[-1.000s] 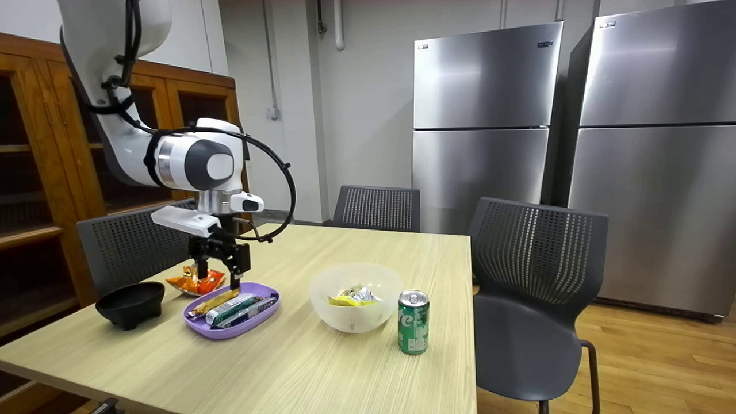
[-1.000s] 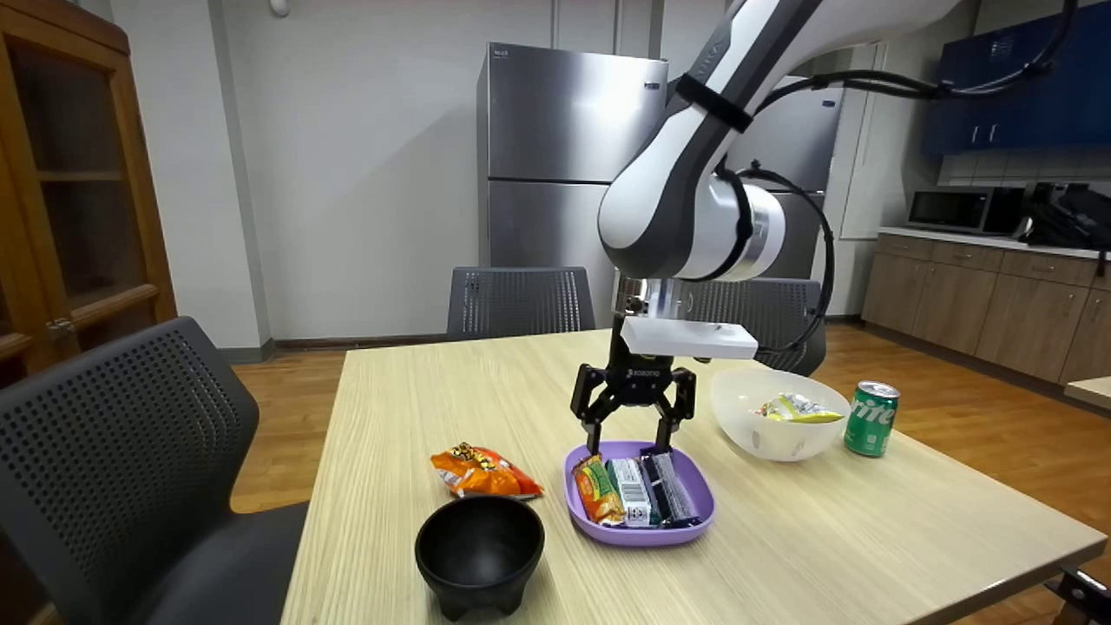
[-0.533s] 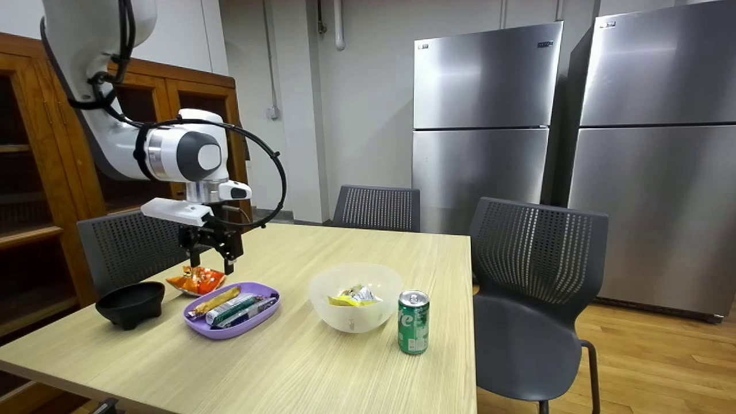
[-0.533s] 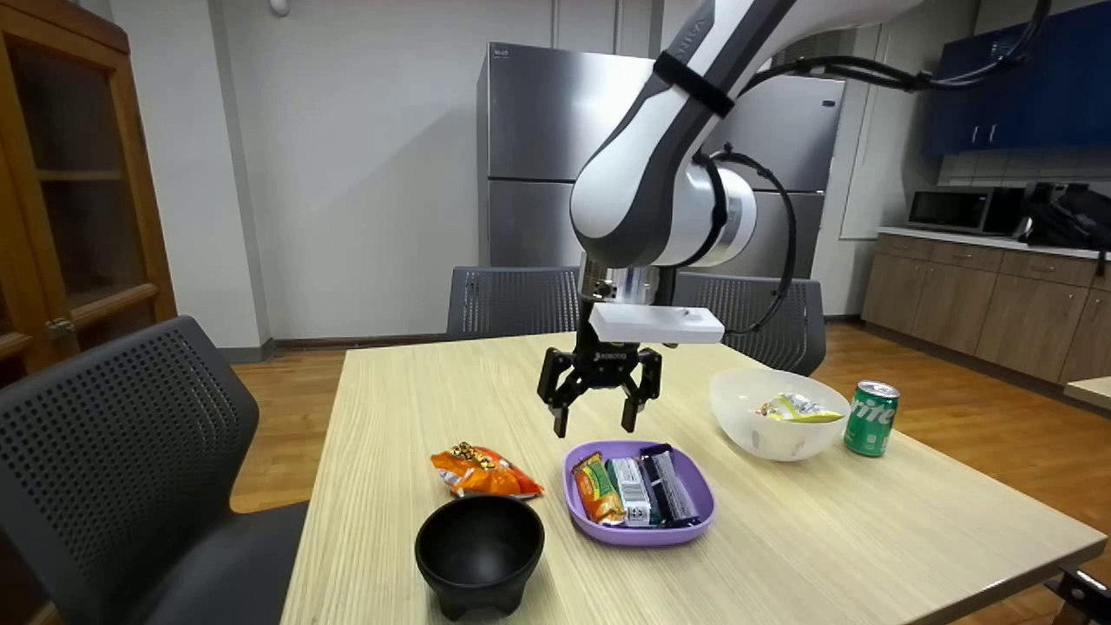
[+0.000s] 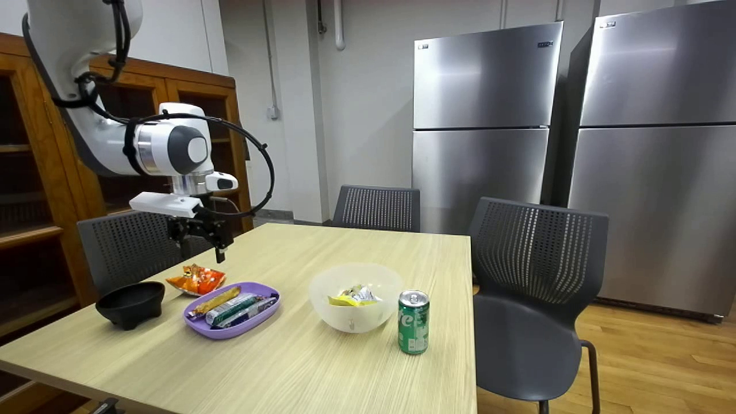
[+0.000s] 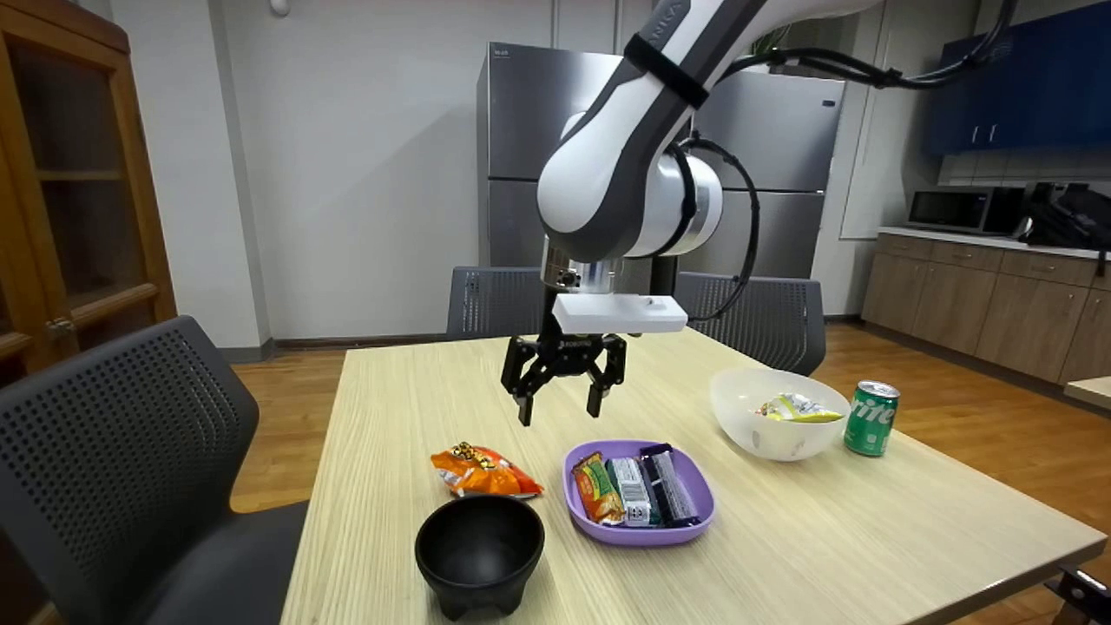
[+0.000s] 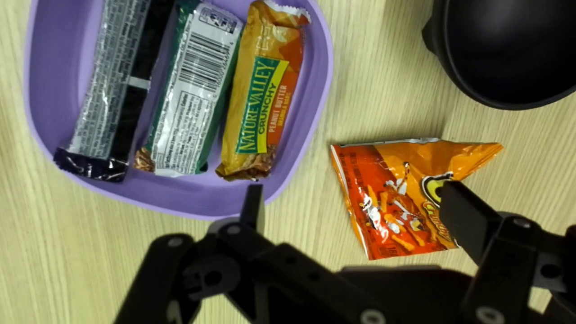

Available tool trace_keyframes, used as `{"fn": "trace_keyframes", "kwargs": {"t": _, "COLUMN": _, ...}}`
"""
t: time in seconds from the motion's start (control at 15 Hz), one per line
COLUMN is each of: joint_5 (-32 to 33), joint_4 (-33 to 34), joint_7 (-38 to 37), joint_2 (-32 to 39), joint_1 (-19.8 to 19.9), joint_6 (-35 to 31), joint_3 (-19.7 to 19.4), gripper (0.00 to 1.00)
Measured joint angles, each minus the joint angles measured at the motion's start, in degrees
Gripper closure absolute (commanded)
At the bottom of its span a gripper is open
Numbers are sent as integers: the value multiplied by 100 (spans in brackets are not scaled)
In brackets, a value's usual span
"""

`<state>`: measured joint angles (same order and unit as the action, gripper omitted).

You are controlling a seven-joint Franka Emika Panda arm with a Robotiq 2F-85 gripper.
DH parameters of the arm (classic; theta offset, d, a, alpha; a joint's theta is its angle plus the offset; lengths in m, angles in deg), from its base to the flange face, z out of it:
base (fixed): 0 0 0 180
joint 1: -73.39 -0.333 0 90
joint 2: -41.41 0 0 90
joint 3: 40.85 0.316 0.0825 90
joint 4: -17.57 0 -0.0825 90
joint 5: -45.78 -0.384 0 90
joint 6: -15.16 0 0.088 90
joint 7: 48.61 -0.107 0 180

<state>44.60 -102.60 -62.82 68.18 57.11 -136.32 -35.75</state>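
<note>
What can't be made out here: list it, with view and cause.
Black bowl: wrist view, cut off by the top and right edges.
Orange snack bag: wrist view, partly hidden by the pincer.
Arm: both exterior views, upper part cut off by the top edge.
Yellow packet: both exterior views, print too small to read.

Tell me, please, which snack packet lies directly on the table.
The orange bag; the three bars lie in the purple tray, and the yellow packaging is inside the white bowl.
</note>
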Motion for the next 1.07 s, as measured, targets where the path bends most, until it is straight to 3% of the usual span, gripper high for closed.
{"fn": "trace_keyframes", "kwargs": {"t": 1.07, "joint_5": 668, "joint_4": 1211, "joint_7": 16, "joint_2": 937, "joint_1": -434, "joint_6": 23, "joint_3": -9, "gripper": 0}}
